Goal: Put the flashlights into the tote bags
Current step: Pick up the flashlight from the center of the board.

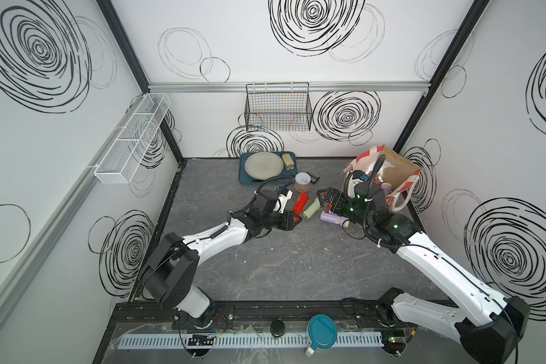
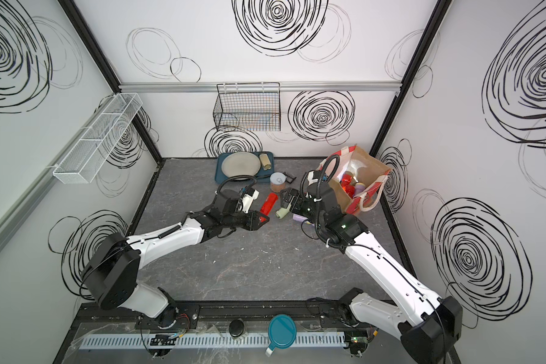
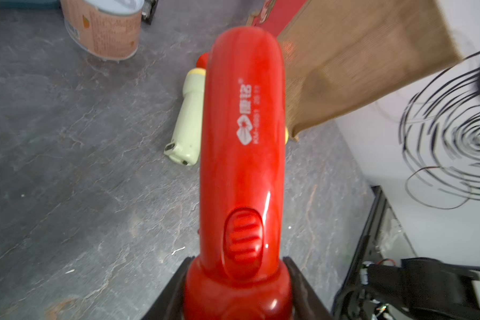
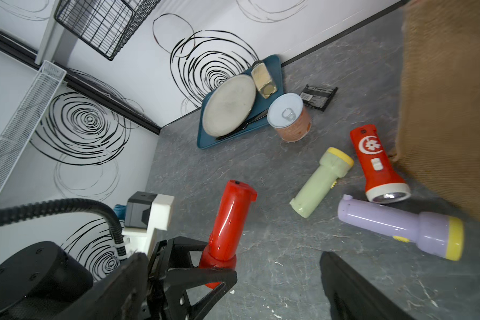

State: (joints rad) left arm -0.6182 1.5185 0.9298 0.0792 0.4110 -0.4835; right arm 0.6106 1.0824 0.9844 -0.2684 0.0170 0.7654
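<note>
Four flashlights are not in the tote bag (image 1: 399, 165) yet. The left hand (image 4: 216, 263) pinches the red flashlight (image 3: 241, 152) by its fat head, so the thin end sticks out in front. I think that makes it easy to poke into the bag. The right hand (image 1: 325, 200) is spread wide and holds nothing. It hangs over the pale green flashlight (image 4: 320, 185), the orange-red flashlight (image 4: 374, 163) and the lilac flashlight (image 4: 394, 221). They lie on the tabletop (image 1: 297, 268) beside the bag, close enough to grab. The bag stands open on top, so more can drop in.
</note>
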